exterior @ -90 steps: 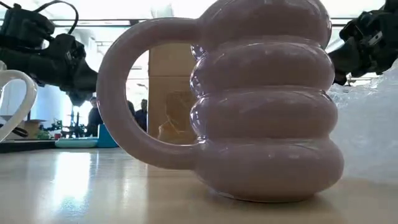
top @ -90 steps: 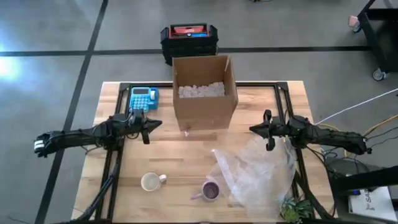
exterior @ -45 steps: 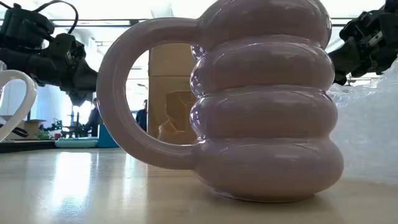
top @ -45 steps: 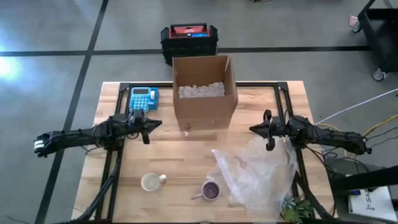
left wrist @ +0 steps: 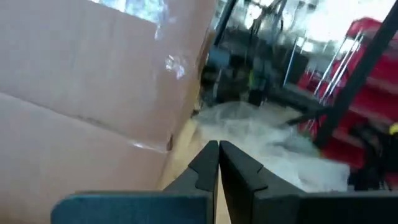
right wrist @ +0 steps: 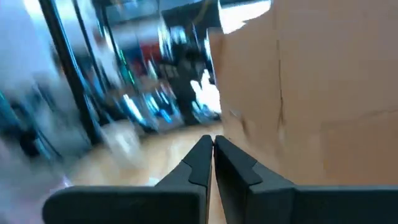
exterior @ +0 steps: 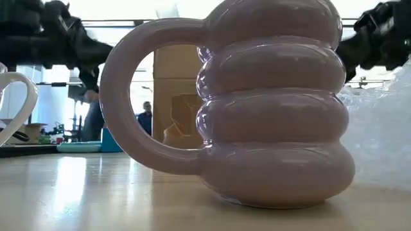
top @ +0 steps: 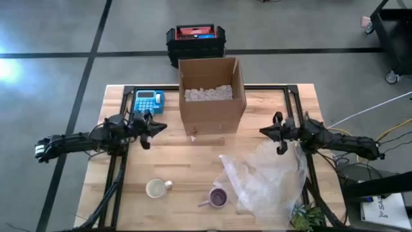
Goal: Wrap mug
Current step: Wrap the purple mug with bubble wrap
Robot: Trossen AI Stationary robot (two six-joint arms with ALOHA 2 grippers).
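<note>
Left end effector [top: 152, 127] lifted, away from mug [top: 218, 198].

Around my wooden tabletop [top: 161, 158] lies a grey concrete floor [top: 51, 96] crossed by dark tape lines [top: 90, 55], with a pale glare of light at 9 o'clock. At 12 o'clock, just beyond the tabletop's far edge, a black and red toolbox [top: 196, 40] sits on the floor, and at 2 o'clock a dark cart on casters [top: 393, 38] stands at the frame's edge. Looking level across the tabletop, I see a bright, backlit room with a person [exterior: 148, 117] standing far off.
</note>
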